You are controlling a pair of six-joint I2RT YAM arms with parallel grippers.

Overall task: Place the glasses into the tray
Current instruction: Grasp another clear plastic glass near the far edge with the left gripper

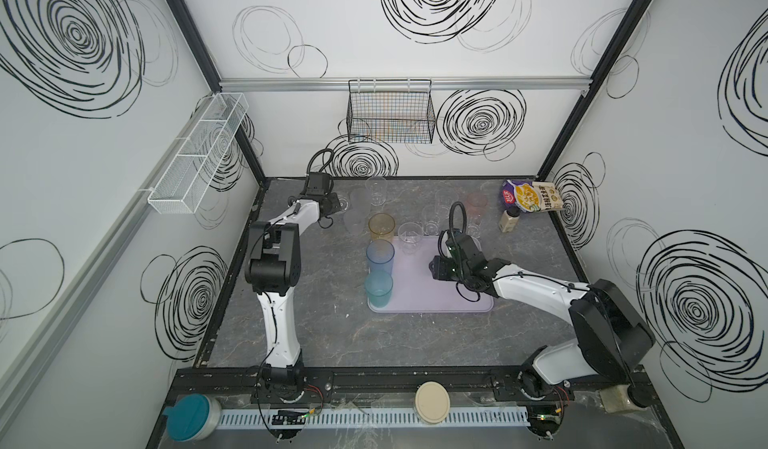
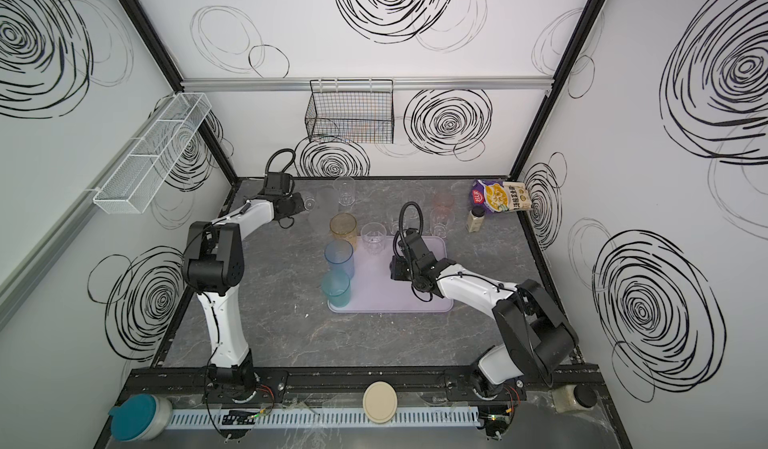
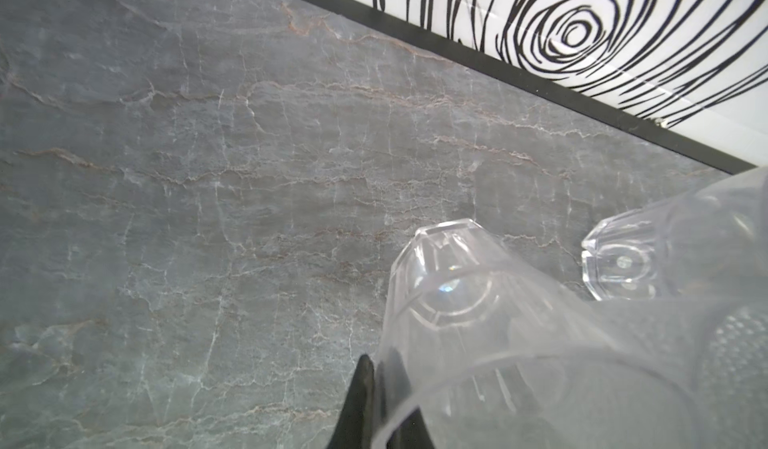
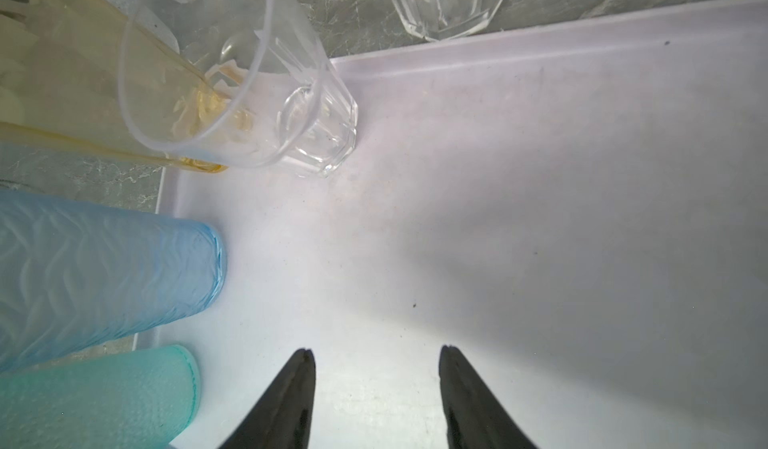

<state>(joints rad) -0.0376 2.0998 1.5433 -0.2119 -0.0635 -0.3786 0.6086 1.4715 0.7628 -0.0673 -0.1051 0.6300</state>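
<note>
You're pinching the clear glass (image 3: pixel 457 301) by its wall right now. Your left fingers (image 3: pixel 357 405) are squeezing shut on the rim, one outside and one showing dark through the wall. The glass is sitting at the far left back of the desk (image 1: pixel 316 334), well apart from the tray (image 1: pixel 415 293), with a frosted glass (image 1: pixel 359 199) just beside it.

You're wanting a straight lift here. I'd be rising clear before swinging across, because the neighbours are crowding close and a rim pinch is likely letting the glass swing. Aiming for the bare middle of the tray looks safest, lowering upright and letting go only once the base is sitting flat.

The teal glass (image 1: pixel 378 291), the tall blue glass (image 1: pixel 380 260) and a clear tumbler (image 1: pixel 410 239) are lining the tray's left side and far corner. The amber glass (image 1: pixel 381 226) is sitting at that corner, and I can't tell whether it's inside the rim. Your right fingers (image 4: pixel 286 405) are hanging wide and empty over the tray's middle, so you'd be wise moving them aside.

For writing, the snack pouch (image 1: pixel 534 195) at the far right is showing Chinese characters, too small to make out. The cream bottle (image 1: pixel 509 220) beside it is showing nothing legible.
</note>
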